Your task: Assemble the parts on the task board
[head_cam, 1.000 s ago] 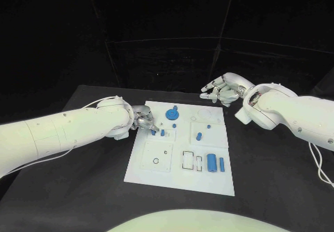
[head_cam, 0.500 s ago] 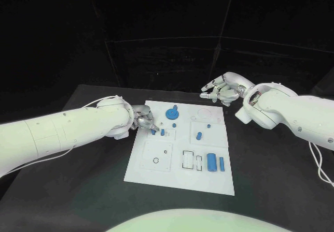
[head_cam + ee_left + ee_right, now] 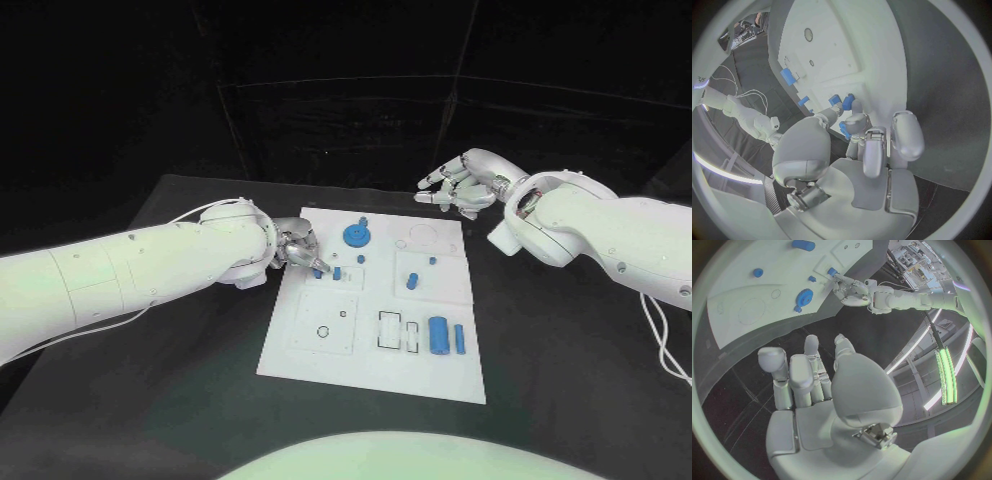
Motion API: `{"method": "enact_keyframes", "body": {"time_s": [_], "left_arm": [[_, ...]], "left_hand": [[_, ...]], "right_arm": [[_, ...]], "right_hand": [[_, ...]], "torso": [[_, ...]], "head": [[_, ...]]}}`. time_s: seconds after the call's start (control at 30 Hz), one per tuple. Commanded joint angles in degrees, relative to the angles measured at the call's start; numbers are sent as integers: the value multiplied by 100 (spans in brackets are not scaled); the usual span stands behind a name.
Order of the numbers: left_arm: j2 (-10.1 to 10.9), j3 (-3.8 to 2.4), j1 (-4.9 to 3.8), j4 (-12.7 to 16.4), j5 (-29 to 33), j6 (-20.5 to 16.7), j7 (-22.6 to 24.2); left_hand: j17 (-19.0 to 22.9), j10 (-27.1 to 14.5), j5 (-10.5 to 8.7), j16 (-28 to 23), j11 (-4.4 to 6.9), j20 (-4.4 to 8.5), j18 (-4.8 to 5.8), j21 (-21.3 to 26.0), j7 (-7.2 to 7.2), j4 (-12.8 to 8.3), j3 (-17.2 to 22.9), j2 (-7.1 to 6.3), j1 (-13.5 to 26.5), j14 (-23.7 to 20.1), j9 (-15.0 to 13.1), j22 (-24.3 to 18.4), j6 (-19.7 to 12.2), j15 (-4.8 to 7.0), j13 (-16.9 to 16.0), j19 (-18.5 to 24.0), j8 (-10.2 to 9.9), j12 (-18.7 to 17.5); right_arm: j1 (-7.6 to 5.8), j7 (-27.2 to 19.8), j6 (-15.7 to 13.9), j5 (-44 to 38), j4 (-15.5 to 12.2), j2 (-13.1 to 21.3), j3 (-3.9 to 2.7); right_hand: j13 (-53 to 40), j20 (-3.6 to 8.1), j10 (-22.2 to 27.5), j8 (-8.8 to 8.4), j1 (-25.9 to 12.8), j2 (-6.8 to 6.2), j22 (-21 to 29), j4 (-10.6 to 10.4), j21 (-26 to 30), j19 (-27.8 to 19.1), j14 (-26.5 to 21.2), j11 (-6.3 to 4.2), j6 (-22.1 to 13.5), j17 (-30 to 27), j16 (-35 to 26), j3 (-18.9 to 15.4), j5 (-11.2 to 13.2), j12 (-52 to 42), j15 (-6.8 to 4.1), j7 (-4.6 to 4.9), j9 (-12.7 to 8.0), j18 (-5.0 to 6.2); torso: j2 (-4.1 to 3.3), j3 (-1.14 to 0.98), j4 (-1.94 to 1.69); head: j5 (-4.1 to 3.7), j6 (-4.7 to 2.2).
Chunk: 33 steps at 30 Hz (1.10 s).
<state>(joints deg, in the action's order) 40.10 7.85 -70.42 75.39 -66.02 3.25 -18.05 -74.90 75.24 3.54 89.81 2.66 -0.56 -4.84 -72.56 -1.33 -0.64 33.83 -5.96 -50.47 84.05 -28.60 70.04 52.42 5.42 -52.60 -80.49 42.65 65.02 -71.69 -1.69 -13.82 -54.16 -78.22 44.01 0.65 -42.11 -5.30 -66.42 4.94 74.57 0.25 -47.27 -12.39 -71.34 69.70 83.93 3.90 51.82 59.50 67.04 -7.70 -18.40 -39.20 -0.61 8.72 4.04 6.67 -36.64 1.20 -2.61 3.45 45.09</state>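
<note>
The white task board [image 3: 326, 352] lies in the middle of the black table. My left hand [image 3: 300, 249] hangs over the board's far left corner, nearly shut and holding nothing. Two small blue parts [image 3: 848, 102] stand in the board just beyond its fingertips. A round blue part [image 3: 356, 236] sits near the far edge, and short blue parts [image 3: 438, 333] lie at the near right. My right hand [image 3: 462, 184] hovers beyond the board's far right corner, fingers spread [image 3: 811, 375], holding nothing.
Bare black table [image 3: 173, 400] surrounds the board on all sides. A rectangular slot [image 3: 391, 330] and a square recessed panel [image 3: 327, 322] mark the board's near half. In the right wrist view the board [image 3: 748, 285] and my left hand [image 3: 851, 290] lie far ahead.
</note>
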Motion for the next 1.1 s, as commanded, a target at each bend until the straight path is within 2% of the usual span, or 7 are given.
{"method": "enact_keyframes", "body": {"time_s": [0.03,0.63,0.7,0.83,0.97,1.03,1.1], "left_arm": [[9,-2,-9,17,25,49,24],[7,-2,-7,12,25,-17,28],[10,-2,-7,13,37,-84,31],[24,-3,-7,22,111,-279,42],[52,-4,-7,44,199,-471,52],[74,-5,-8,59,278,-554,61],[101,-6,-8,75,346,-621,73]], "left_hand": [[-1510,53,-13,19,-3,-5,-6,-23,5,12,-30,3,40,595,-7,8,50,40,-5,-50,30,29],[-1510,62,-16,19,-8,-8,-5,-20,0,149,-276,-67,210,595,-29,22,73,36,-4,-54,49,36],[-1510,62,-19,19,-13,-10,-4,-19,-6,207,-388,-89,277,595,-34,26,77,33,-3,-55,52,38],[-1510,17,-25,19,-34,-19,-10,15,-25,411,-909,-204,484,595,-27,4,0,23,56,-42,7,0],[-1510,-8,-17,19,-36,-20,-14,29,-32,570,-1358,-103,434,595,-31,7,-36,18,66,-43,-15,2],[-1509,-41,-13,18,-42,-24,-23,68,-40,611,-1504,-51,368,595,-32,-26,-52,14,113,-25,-25,-29],[-1486,-74,-10,8,-50,-28,-33,109,-48,630,-1588,-15,314,589,-30,-63,-71,9,163,-5,-36,-64]], "right_arm": [[-11,-13,21,-3,-2,-1,-3],[-11,-6,14,-3,0,-1,-3],[-11,-7,14,-3,2,-3,-3],[-11,-6,10,-3,10,-9,-3],[-11,25,-28,-16,21,-16,-2],[-11,38,-31,-21,21,-16,-2],[-11,43,-28,-23,19,-16,-2]], "right_hand": [[8,-1,34,4,-24,41,5,-4,28,-31,7,-15,31,-9,-23,-33,-19,26,-21,20,-6,113],[13,-2,36,4,-36,44,14,-19,36,-35,5,-14,32,-15,-33,-47,-20,28,-20,21,-6,114],[13,-2,36,4,-36,44,14,-19,36,-35,5,-14,32,-15,-33,-47,-20,28,-20,21,-6,114],[16,-3,37,5,-43,45,22,-28,42,-39,3,-13,32,-24,-42,-55,-20,28,-19,22,-6,115],[20,-4,38,5,-55,43,44,-42,55,-49,1,-11,32,-30,-51,-71,-20,29,-18,23,-6,119],[20,-4,38,5,-55,43,44,-42,55,-49,1,-11,32,-30,-51,-71,-20,29,-18,23,-6,119],[20,-4,38,5,-56,43,48,-43,57,-51,0,-11,32,-33,-53,-72,-20,29,-18,23,-6,119]], "torso": [[-2,1,-3],[1,-4,-1],[3,-1,-1],[1,0,-4],[-1,2,5],[-4,-1,6],[-3,1,7]], "head": [[0,6],[-6,-2],[-7,-7],[-13,-6],[15,-26],[-4,-29],[34,-39]]}}
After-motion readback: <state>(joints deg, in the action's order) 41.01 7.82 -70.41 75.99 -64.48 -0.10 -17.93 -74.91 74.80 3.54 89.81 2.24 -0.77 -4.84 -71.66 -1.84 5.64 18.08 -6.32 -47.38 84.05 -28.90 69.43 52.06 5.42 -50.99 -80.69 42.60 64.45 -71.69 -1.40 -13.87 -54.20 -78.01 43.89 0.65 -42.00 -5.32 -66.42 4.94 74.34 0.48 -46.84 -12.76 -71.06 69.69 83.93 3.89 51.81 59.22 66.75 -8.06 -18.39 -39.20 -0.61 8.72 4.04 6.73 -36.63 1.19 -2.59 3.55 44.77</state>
